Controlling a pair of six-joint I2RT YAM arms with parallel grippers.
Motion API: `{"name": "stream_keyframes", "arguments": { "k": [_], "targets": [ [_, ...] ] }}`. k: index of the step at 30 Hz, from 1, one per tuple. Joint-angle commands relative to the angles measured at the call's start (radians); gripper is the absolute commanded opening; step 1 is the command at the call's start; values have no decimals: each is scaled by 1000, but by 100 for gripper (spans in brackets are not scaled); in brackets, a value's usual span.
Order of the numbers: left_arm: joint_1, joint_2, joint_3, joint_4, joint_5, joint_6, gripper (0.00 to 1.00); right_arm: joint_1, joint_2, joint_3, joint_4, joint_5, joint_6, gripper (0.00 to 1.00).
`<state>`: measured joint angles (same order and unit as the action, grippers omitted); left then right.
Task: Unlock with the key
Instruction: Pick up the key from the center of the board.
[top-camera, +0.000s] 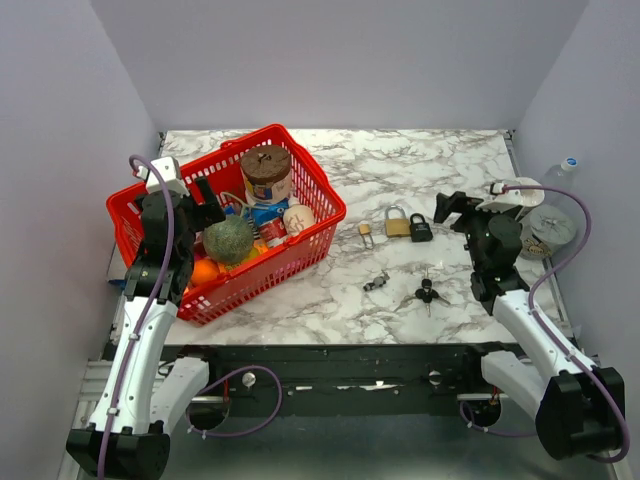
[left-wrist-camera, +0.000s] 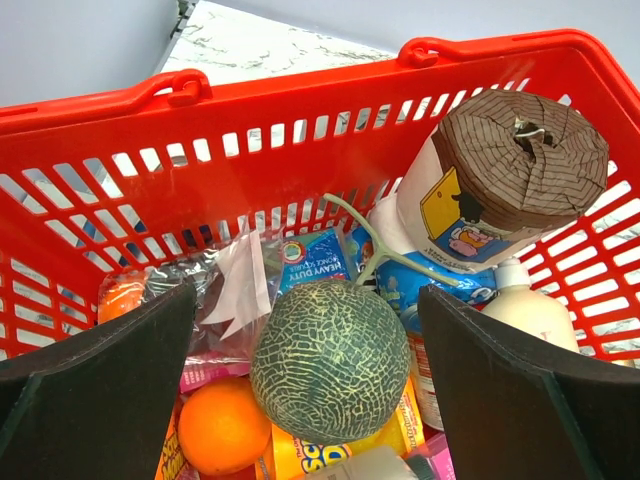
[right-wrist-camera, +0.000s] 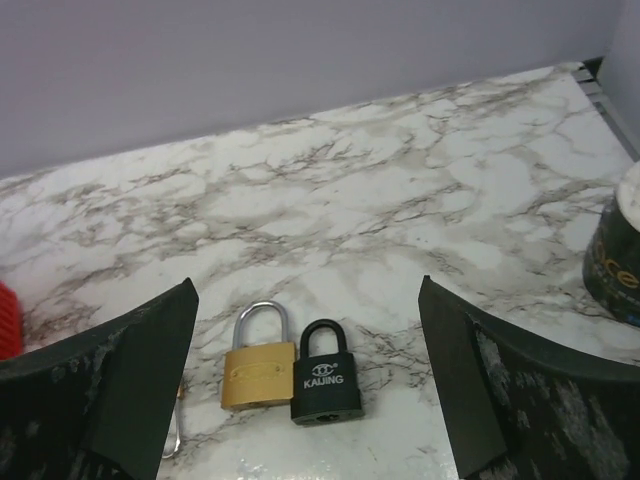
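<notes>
Approach step: right claw (top-camera: 448, 207) is hovering wide (nothing held) near the padlocks (right-wrist-camera: 325, 385). The next move calls for grasping a padlock off the worktop (top-camera: 450, 160).

Left arm (top-camera: 140, 345), right arm (top-camera: 532, 328): white links, black joints, purple cables (top-camera: 167, 235).

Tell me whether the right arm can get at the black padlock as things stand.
Probably yes. The right gripper hangs open just short of the black padlock, nothing between them. The brass padlock lies right beside it, so a clean pinch may be tight.
</notes>
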<state>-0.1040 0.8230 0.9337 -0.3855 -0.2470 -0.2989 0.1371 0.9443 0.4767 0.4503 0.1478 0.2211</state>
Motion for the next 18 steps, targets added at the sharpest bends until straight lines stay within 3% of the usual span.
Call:
{"name": "stream_keyframes", "arguments": {
  "k": [1,3,6,10,18],
  "targets": [
    [6,-15,-12,14,-29,1,99,-2,4,-24,-25,-139,58,100],
    [6,-27,-18,20,-28,-6,99,-5,5,-6,-71,-140,95,100],
    [6,-44,-26,34,-11,-11,99,-2,4,40,-163,-266,109,100],
    [6,-51,-27,76,96,-11,99,-2,-22,71,-295,-329,136,96],
    [-19,57,163,20,232,-29,96,13,-102,65,-553,-310,190,89]
  ]
}}
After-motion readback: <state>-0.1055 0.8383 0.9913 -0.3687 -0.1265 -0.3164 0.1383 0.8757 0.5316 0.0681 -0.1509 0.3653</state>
